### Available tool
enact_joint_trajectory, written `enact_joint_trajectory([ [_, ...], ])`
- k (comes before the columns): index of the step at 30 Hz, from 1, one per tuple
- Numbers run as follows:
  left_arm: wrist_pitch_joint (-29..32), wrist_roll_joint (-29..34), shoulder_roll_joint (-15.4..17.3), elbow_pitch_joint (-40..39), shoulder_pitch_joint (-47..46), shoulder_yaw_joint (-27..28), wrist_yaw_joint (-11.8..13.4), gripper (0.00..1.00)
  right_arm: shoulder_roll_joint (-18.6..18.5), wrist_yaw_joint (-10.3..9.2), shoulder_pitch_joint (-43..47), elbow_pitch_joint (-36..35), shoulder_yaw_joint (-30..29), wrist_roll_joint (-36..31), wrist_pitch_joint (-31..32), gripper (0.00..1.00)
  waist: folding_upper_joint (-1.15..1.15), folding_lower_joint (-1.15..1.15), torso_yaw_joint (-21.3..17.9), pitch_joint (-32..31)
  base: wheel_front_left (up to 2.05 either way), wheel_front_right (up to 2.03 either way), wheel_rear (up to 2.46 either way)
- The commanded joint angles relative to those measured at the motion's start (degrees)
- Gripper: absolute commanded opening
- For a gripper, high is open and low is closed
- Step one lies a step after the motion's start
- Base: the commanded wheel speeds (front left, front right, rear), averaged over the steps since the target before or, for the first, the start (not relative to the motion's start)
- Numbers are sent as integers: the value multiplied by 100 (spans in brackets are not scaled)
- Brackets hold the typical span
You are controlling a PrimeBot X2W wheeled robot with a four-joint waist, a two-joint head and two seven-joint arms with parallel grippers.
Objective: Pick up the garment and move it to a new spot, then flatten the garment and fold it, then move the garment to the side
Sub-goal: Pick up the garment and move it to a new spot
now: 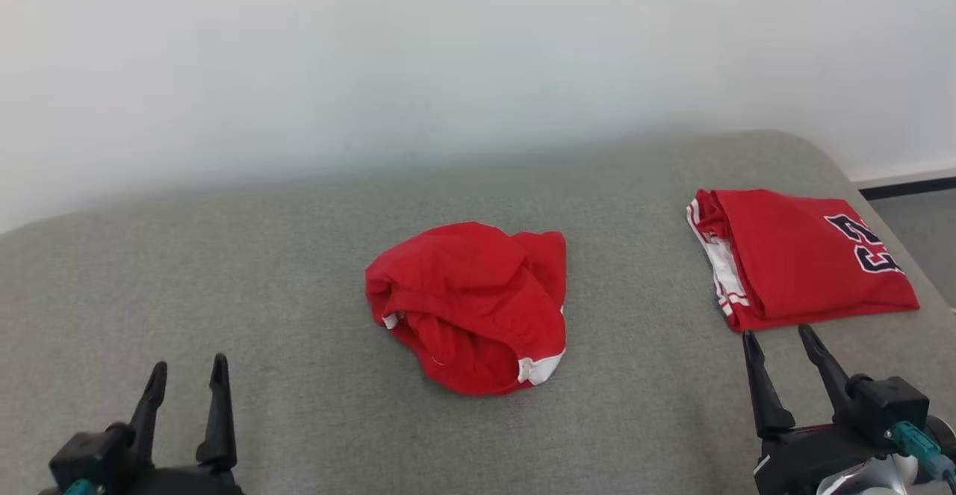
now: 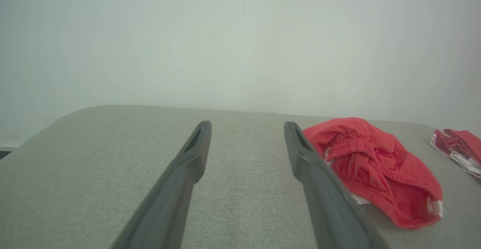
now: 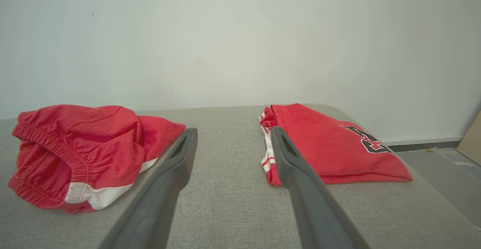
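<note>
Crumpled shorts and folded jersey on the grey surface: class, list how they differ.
The crumpled shorts lie bunched in a heap; the folded jersey lies flat and squared. The shorts sit midway on the grey surface; the jersey near its right end. The jersey shows dark numerals; the shorts show none. Both are red with white trim.

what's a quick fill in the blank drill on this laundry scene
The crumpled garment lies in the ____ of the grey fabric surface.
The folded garment with dark lettering lies on the robot's ____ side.
The left gripper and the right gripper both stand ____, holding nothing.
Missing words: middle; right; open.
</note>
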Motion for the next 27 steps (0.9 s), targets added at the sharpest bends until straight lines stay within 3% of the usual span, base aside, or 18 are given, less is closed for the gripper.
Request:
enact_joint_trajectory([
  [1,-21,21,-27,-143,203,84,35,100,-17,-16,106,25,-26,27,-42,100,0,0,110,-107,0,0,0],
  [11,-17,147,-297,-891,908,421,65,100,-2,-16,203,45,-28,50,-62,100,0,0,162,-173,0,0,0],
  [27,-18,298,-526,-1105,1421,603,28,100,55,-17,264,94,109,-2,-55,100,0,0,197,-184,0,0,0],
])
